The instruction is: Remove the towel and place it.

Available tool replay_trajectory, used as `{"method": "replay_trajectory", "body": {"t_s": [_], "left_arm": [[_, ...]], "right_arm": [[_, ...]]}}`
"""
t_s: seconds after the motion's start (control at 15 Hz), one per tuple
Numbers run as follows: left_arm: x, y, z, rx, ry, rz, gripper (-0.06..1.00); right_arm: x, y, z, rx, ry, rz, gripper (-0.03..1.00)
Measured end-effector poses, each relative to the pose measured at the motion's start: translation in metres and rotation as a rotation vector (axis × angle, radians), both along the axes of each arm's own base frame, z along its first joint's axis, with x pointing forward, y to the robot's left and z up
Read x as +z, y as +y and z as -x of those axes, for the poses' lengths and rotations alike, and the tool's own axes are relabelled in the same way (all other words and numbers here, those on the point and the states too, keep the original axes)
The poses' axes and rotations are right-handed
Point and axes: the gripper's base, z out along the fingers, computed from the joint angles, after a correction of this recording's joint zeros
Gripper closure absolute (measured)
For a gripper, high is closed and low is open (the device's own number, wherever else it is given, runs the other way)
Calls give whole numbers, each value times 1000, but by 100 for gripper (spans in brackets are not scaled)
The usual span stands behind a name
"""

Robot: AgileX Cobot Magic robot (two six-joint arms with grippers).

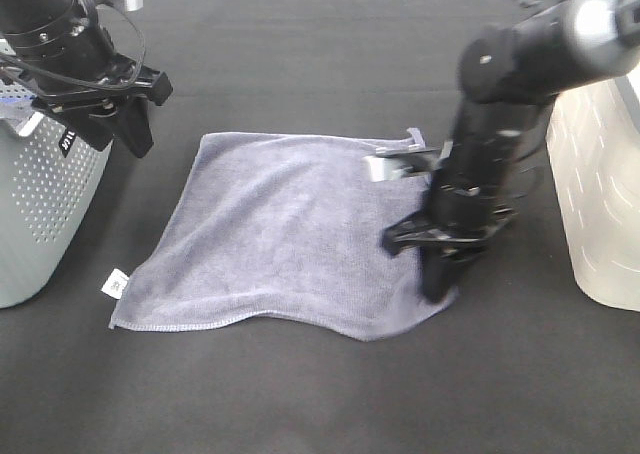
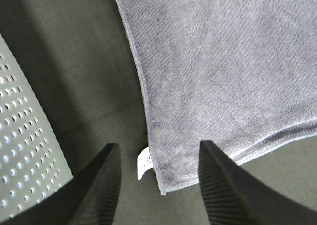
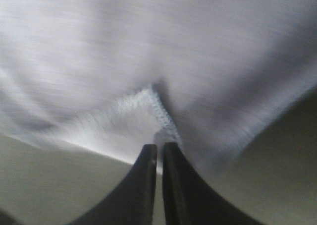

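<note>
Both arms frame the towel point(image 1: 280, 229), spread flat mid-tabletop point(image 1: 300, 404): right gripper point(image 1: 437, 292) pinches its 4 o'clock corner (jaws clenched), left gripper point(image 1: 120, 132) hovers released at 10 o'clock

Even, fairly bright overhead light fills the exterior high view; the black table point(image 1: 300, 34) stays matte, without glare. The right arm point(image 1: 520, 84) at upper right is smeared by motion blur, and a soft shadow sits under it on the towel point(image 1: 270, 234). The left wrist view is sharp on the cloth weave at centre, while the dark fingers point(image 2: 99, 190) at the bottom edge are soft. The right wrist view is washed out and blurred throughout, with only the hem point(image 3: 161, 111) near centre halfway crisp.
</note>
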Motion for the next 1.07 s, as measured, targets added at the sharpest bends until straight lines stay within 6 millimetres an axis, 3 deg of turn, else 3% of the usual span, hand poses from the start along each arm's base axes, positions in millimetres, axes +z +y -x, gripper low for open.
{"method": "replay_trajectory", "body": {"t_s": [0.13, 0.27, 0.4, 0.8, 1.07], "left_arm": [[0, 0, 0, -1, 0, 0, 48], [0, 0, 0, 0, 1, 3, 48], [0, -2, 0, 6, 6, 22, 48], [1, -5, 0, 19, 7, 63, 48], [1, -6, -1, 22, -8, 72, 48]], "right_arm": [[15, -17, -6, -53, -47, 15, 90], [43, -13, -5, -72, -119, -53, 90], [54, -2, -4, -77, -133, -179, 90], [13, 31, -8, 25, -170, -249, 90], [-15, 31, -4, 30, -68, -222, 90]]}}
